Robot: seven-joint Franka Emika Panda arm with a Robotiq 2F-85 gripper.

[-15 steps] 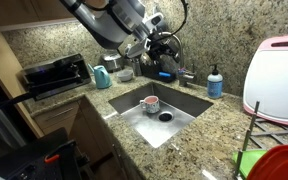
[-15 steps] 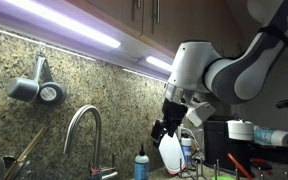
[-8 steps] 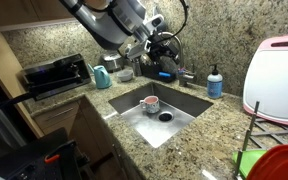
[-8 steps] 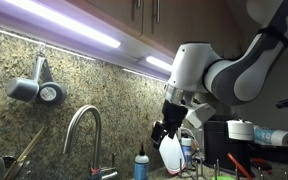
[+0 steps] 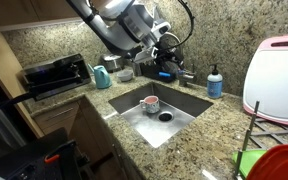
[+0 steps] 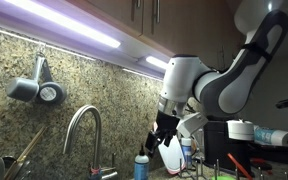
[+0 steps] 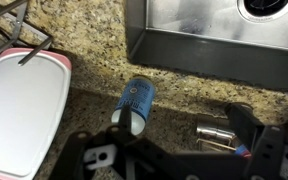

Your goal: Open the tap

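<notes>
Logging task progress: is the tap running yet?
Apparently off: no water stream falls from the tap spout in an exterior view.

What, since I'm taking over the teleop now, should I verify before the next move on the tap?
1. Gripper open: ok, jaws stand apart in the wrist view, nothing between them.
2. Gripper on the tap: not ok, it hangs apart from it in an exterior view.
3. Lever located: cannot tell; a chrome part shows beside the sink, but the lever itself is unclear.
4. Soap bottle out of the way: ok, it stands off to one side of the gripper.
5. Water off: ok, no stream falls from the spout in an exterior view.
</notes>
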